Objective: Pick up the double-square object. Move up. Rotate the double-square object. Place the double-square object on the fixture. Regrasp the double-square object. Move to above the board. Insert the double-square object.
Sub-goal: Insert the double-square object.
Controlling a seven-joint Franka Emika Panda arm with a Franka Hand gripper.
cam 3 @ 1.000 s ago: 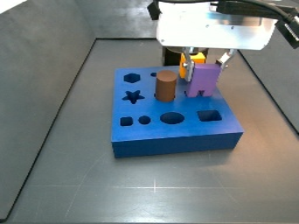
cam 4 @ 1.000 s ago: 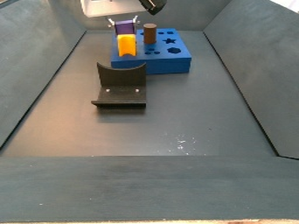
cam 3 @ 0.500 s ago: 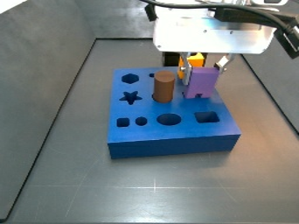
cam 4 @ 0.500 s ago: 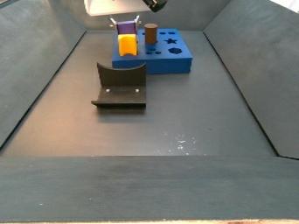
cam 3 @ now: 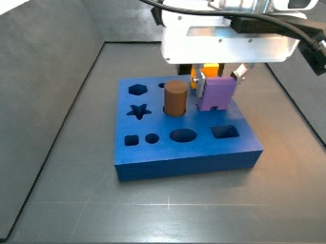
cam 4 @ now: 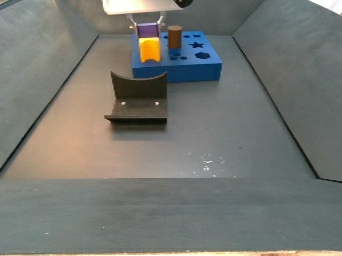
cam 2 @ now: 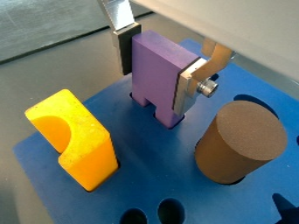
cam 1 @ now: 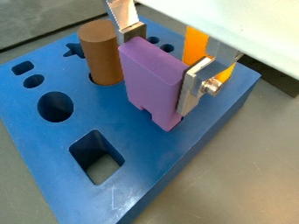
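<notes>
Gripping double-square object (cam 1: 152,80) upright, long axis vertical, fingers (cam 1: 197,83) clamped on sides, gripper (cam 1: 158,52) above board (cam 1: 176,179).

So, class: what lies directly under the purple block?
The blue board lies under the purple block, which the gripper fingers clamp. The block's foot reaches the board; the slot beneath it is covered.

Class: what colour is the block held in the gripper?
Purple block, clearest in a wrist view, between the gripper fingers.
</notes>
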